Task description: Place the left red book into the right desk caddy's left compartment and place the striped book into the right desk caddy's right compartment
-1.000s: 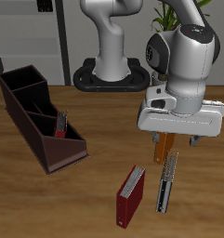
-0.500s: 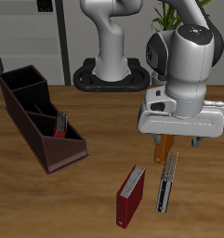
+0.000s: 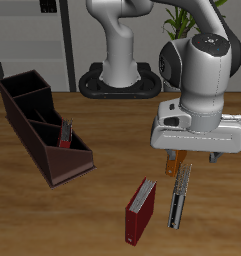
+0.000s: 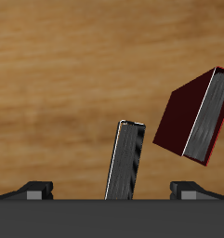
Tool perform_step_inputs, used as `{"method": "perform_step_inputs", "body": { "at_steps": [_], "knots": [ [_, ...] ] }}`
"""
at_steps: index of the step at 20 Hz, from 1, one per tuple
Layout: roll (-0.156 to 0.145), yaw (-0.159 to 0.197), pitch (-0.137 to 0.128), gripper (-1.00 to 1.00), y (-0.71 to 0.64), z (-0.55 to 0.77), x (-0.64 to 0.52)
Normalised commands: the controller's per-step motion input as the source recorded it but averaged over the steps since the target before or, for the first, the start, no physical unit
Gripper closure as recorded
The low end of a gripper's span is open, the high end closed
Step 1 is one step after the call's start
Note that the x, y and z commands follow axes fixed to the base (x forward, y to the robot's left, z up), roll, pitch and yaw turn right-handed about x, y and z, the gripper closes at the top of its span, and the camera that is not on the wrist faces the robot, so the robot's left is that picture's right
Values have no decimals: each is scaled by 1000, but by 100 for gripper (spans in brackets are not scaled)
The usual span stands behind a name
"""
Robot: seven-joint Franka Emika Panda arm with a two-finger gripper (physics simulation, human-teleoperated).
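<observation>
Table (image 3: 102, 190): warm brown wood grain, matt. Long dark brown-black caddy (image 3: 52, 155): smooth, dull, plastic-like. Red hardcover book (image 3: 138, 212): matt cover, pale grey paper edges. Thin striped book (image 4: 125, 161): fine b/w lines, smooth. Robot arm shell (image 3: 207, 75): white-grey, glossy.

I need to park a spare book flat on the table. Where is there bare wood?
Bare wood lies between the desk caddy and the red book. It is crowded under the gripper, where the striped book and orange book lie close.
</observation>
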Motion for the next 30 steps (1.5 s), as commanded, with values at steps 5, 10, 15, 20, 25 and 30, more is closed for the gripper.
{"method": "perform_step_inputs", "body": {
  "at_steps": [5,10,15,20,25,30],
  "knots": [
    [-18,4,4,-100,-98,-126,74],
    [-7,2,15,-100,-9,-185,29],
    [5,-7,17,-100,-4,-188,-7],
    [-9,-19,11,-100,-56,-205,-1],
    [11,-16,-4,-100,30,-192,-95],
    [9,-6,11,-100,9,-148,-41]
  ]
}}
